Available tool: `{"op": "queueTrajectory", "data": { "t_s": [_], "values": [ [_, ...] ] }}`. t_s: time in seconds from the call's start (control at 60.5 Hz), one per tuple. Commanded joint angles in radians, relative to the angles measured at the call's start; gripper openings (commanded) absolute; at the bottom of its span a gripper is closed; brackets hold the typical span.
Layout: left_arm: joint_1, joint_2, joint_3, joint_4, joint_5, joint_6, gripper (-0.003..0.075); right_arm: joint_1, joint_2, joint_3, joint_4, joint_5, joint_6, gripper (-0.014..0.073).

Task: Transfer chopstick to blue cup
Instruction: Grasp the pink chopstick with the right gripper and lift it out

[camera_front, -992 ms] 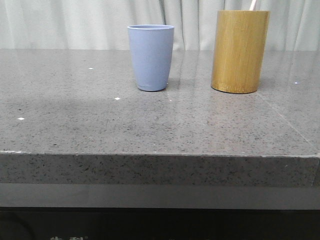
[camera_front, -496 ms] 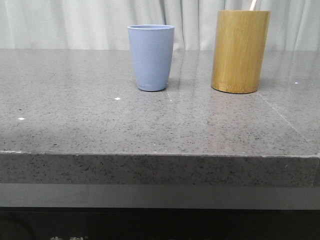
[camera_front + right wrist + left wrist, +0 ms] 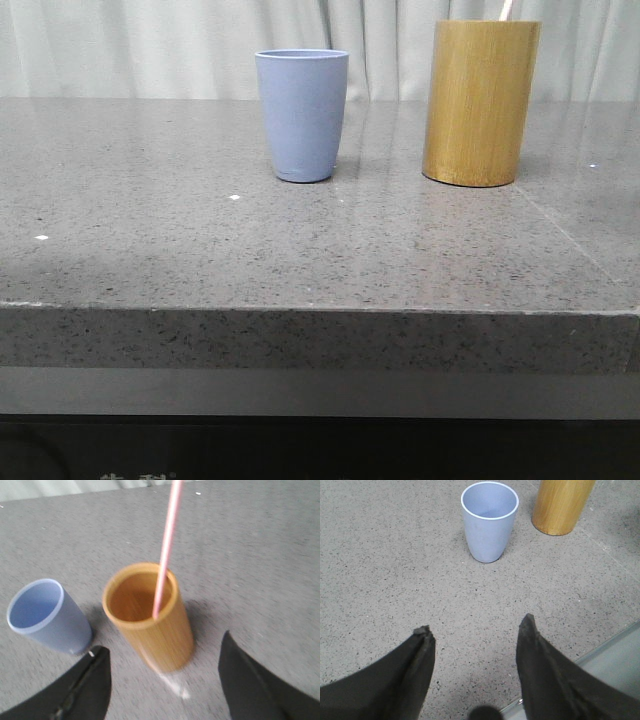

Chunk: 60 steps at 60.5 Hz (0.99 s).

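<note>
From my right wrist, the thin pale pink chopstick (image 3: 166,545) stands inside the yellow-brown bamboo cylinder (image 3: 150,617); the front view shows just its tip. My right hand (image 3: 165,680) and left hand (image 3: 475,630) are both spread, holding nothing. The matte periwinkle-blue cup (image 3: 301,115) is unmoved.

Bamboo cylinder (image 3: 481,103) on stone table (image 3: 200,250)

Periwinkle blue cup (image 3: 301,114), pink chopstick (image 3: 166,545)

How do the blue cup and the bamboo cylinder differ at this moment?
The blue cup is shorter and tapers toward its base; the bamboo cylinder is taller with straight sides. The cup is matte periwinkle, the cylinder yellow-brown. The cup is empty, while the cylinder holds the chopstick, leaning on its rim. Both stand upright, apart, on the table.
</note>
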Motion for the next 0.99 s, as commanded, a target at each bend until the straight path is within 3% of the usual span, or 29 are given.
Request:
{"op": "queueTrajectory", "data": {
  "t_s": [0.0, 0.364, 0.661, 0.976],
  "values": [
    [-0.003, -0.005, -0.024, -0.012, -0.075, -0.007, 0.0365, 0.002, 0.066, -0.106, 0.079, -0.076, -0.026, 0.0451],
    [-0.003, -0.005, -0.024, -0.012, -0.075, -0.007, 0.0365, 0.002, 0.374, -0.390, 0.171, -0.117, -0.026, 0.0451],
    [-0.003, -0.005, -0.024, -0.012, -0.075, -0.007, 0.0365, 0.002, 0.481, -0.486, 0.193, -0.145, -0.026, 0.0444],
    [-0.003, -0.005, -0.024, -0.012, -0.075, -0.007, 0.0365, 0.002, 0.481, -0.486, 0.195, -0.128, -0.026, 0.0104]
  ]
}}
